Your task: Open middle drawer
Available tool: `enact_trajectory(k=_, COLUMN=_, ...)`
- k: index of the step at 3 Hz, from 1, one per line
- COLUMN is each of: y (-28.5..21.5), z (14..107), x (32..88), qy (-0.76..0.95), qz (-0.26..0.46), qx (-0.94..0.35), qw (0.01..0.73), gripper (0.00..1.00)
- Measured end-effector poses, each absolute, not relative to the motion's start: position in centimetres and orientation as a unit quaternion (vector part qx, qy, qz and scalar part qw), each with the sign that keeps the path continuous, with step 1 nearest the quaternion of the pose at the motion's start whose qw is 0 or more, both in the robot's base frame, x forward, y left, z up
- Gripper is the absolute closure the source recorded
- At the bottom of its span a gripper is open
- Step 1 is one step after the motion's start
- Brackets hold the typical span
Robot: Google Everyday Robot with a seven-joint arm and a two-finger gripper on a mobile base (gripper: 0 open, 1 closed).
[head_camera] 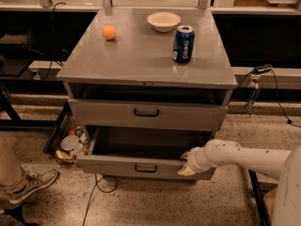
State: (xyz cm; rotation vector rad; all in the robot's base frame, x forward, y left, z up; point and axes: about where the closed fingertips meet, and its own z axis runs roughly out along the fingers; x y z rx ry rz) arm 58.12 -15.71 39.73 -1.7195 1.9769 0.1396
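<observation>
The grey metal cabinet (146, 60) has two drawers showing. The top drawer (108, 113) with its black bar handle (146, 112) stands slightly out. Below it the middle drawer (113, 164), with a small black bar handle (146, 168), is pulled well out and its dark inside shows. My gripper (187, 166) is at the end of the white arm (244, 157) coming in from the right. It rests at the right end of the middle drawer's front rim. The lowest drawer is hidden under the open one.
On the cabinet top stand a blue can (183, 44), a white bowl (163, 20) and an orange ball (109, 32). A person's leg and shoe (26, 185) are at the lower left. A basket of clutter (68, 145) sits left of the cabinet. Cables (96, 192) lie on the floor.
</observation>
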Motion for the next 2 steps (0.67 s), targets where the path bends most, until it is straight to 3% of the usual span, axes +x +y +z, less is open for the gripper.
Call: enact_trajectory(k=2, y=-15.63, z=39.73, x=58.08, qy=0.728, qz=0.052, qx=-0.634, qw=0.256, gripper=0.50)
